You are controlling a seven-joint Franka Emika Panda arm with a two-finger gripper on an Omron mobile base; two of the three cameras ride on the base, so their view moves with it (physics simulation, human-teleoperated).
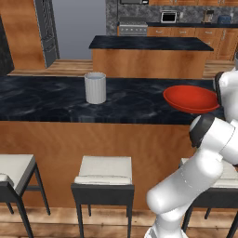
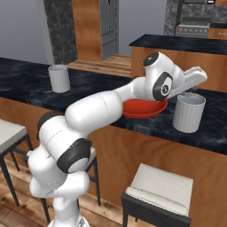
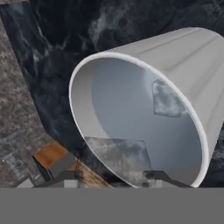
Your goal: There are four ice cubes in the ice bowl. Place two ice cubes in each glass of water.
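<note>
Floating in the water of the near glass [image 3: 183, 74], one ice cube [image 3: 167, 99] shows as a pale translucent square against the inner wall, and a second ice cube [image 3: 120, 153] lies lower, at the near side of the rim, by the finger tips of the hand [image 3: 116, 179]. Whether the tips still touch this second cube cannot be told; the two tips stand well apart, with a gap between them.

From the right base view, this glass [image 2: 189, 113] stands upright on the dark marbled counter [image 2: 26, 82], just beside the red ice bowl [image 2: 144, 108], and the hand itself is hidden behind the white wrist that reaches over the glass's mouth. The bowl's inside is too shallowly seen to tell what it holds. The other glass [image 2: 59, 78] stands well apart along the counter, upright, its contents not visible from either base camera.

In the left base view the far glass [image 1: 95, 88] and the bowl [image 1: 191, 98] sit on the same counter [image 1: 42, 100], with pale-cushioned stools [image 1: 104, 174] lined up below its wooden front. Behind lies a second dark-topped island [image 1: 148, 44].
</note>
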